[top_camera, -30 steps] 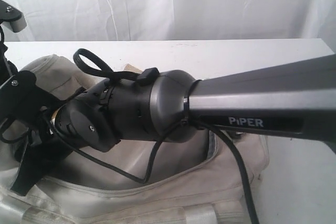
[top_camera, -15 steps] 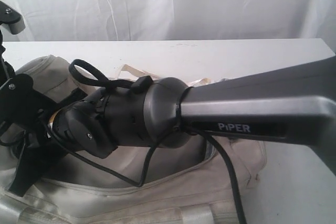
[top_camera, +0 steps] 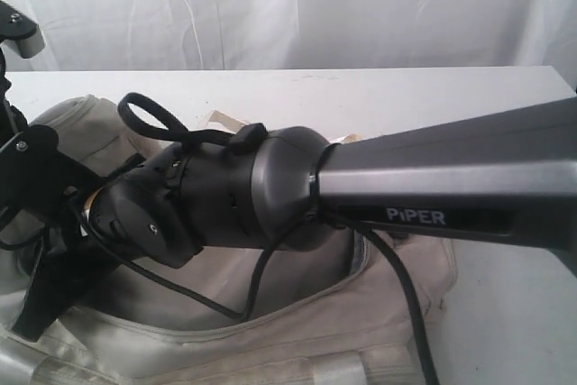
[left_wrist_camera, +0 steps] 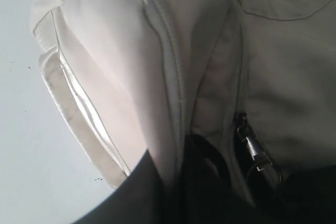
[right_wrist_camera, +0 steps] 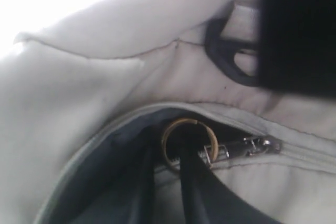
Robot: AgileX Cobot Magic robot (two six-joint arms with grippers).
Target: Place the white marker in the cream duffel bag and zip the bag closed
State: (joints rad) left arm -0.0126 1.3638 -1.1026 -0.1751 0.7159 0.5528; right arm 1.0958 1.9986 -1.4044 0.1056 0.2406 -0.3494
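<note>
The cream duffel bag [top_camera: 297, 326] lies under both arms, its top zip partly open on dark lining. My right arm [top_camera: 433, 178] reaches left across it and hides its own gripper there. In the right wrist view, my right gripper [right_wrist_camera: 169, 163] is part open at the brass ring [right_wrist_camera: 190, 125] that hangs from the metal zipper slider [right_wrist_camera: 247, 148]. My left gripper [left_wrist_camera: 173, 182] pinches a fold of the bag [left_wrist_camera: 157, 77] beside another zipper pull [left_wrist_camera: 253, 148]. The white marker is out of view.
The bag rests on a white table [top_camera: 379, 96] before a white curtain [top_camera: 288, 6]. The left arm [top_camera: 36, 178] stands at the bag's left end. A pale webbing handle [left_wrist_camera: 79, 103] and a black strap ring [right_wrist_camera: 223, 64] lie close to the grippers.
My right arm swung a little to the left over the bag and then came back to nearly where it was. The left arm has hardly moved.
</note>
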